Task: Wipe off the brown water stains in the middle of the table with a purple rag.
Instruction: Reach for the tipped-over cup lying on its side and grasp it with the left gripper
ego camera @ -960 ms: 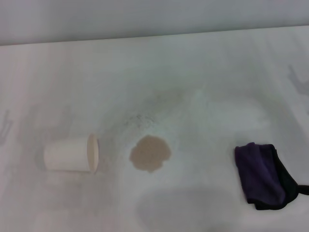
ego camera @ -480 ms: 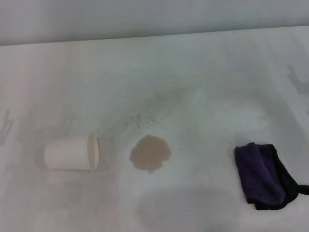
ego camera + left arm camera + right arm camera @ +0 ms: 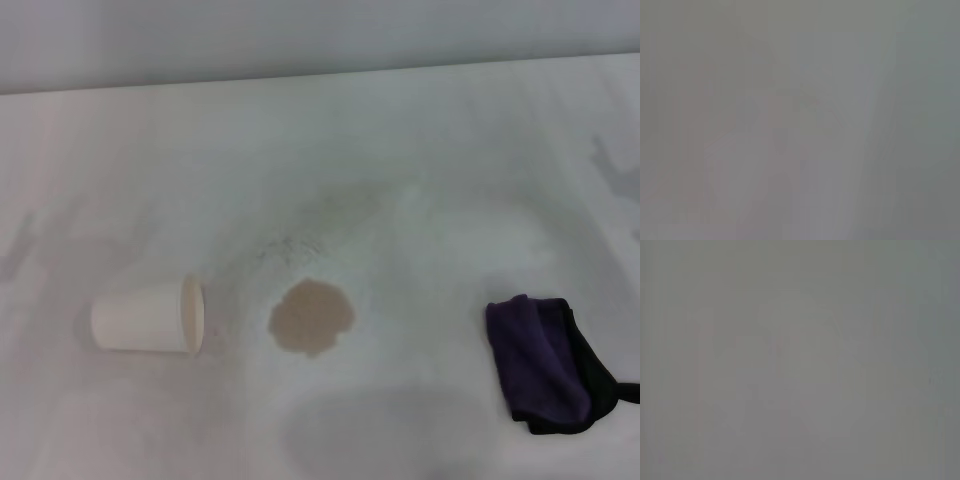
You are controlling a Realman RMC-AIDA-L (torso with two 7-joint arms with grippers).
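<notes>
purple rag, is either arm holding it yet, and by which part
Nothing is held. The purple rag lies loose on the table, off to the right of the brown water stains, and neither gripper is in view.

Plain pale grey wall (image 3: 300,35) across far side, meeting white work surface along straight edge that climbs slightly toward right. No windows, floor or other furniture in view. Light soft, diffuse, from above. Faint grey shadows on surface at far left (image 3: 18,245) and far right (image 3: 610,160); broader dim shadow patch (image 3: 390,430) at near edge. Both wrist views: featureless grey haze, nothing distinguishable.
</notes>
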